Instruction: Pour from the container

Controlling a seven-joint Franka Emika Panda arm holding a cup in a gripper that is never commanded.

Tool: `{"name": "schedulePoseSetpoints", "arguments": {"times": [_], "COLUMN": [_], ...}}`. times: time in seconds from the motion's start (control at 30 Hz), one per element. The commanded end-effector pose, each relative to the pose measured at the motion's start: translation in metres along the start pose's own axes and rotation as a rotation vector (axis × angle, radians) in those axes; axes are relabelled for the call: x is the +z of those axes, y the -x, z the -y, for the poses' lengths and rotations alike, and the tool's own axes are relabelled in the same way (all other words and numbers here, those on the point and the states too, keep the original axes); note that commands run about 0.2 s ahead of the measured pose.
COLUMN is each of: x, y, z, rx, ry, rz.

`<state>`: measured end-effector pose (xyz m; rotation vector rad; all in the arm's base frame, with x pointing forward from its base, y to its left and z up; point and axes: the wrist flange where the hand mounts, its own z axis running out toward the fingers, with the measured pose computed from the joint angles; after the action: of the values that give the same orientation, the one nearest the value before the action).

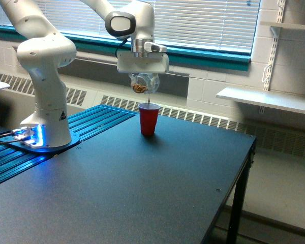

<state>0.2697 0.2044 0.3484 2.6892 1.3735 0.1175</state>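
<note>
A lab: robot arm [46, 76] bolted to a black workbench [142, 188], cinderblock wall [290, 61], blinds [203, 23].
</note>
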Motion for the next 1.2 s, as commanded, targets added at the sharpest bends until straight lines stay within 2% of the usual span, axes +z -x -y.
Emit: {"name": "schedulePoseSetpoints", "arguments": {"times": [0.03,1.2], "x": [-0.003,-0.001], "y": [-0.004,-0.015], "z": [0.001,0.007], "rx": [-0.005,-0.083], "ry": [0.007,0.043], "rz": [0.01,0.084]}}
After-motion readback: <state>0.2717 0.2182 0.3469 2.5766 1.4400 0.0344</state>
